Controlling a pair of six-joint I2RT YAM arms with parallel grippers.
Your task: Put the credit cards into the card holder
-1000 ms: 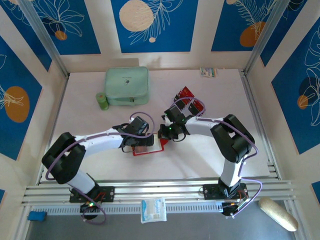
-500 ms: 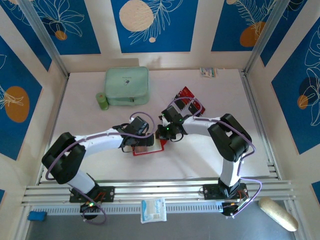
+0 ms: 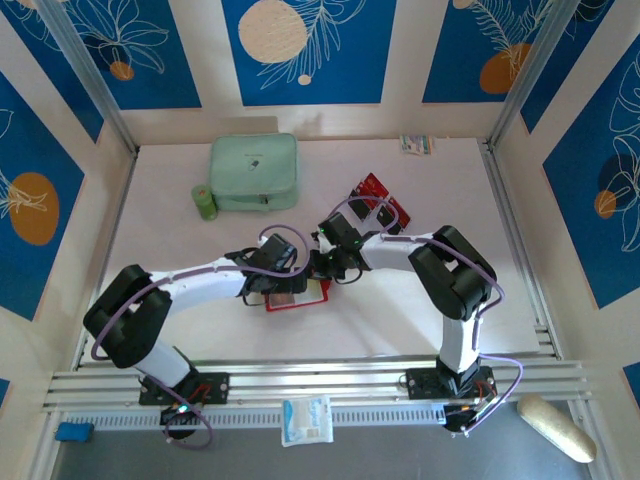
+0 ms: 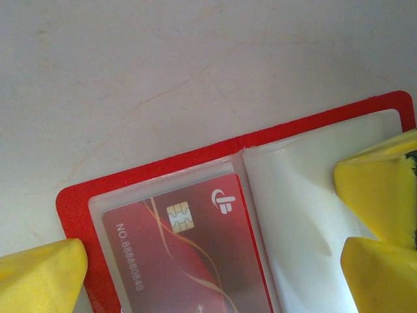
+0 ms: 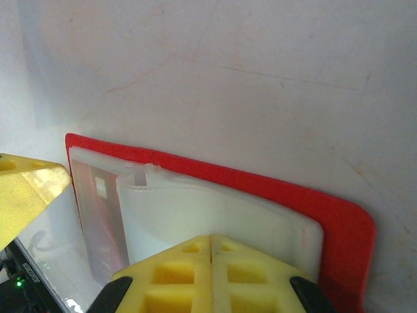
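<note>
Holder lies open and flat on the table, just 6 o'clock of its middle, between the two wrists. One card is seated in the sleeve at the 7 o'clock side of the left wrist view, chip up. The sleeve next to it, at 3 o'clock, looks empty. Loose cards sit at 1 o'clock from the holder, well apart from it.

Left gripper is spread wide, straddling the holder. One finger is at its 8 o'clock corner. Can't tell if it's pressing down or just hovering.

Right gripper has its fingers pressed together with nothing visible between them, tip over the empty sleeve's upper part.

My read: the closed tip is working the sleeve stack, flattening or lifting a leaf for the next card.

To do it well:
- Left pins the red rim, not the clear plastic, so the holder can't skate.
- Keep the right tip low and shallow. Slide along the leaf, don't jab.
- Stay off the seated card, or a drag toward 6 o'clock could pull it out.
- Get the sleeve mouth open and facing 1 o'clock before fetching a card.
</note>
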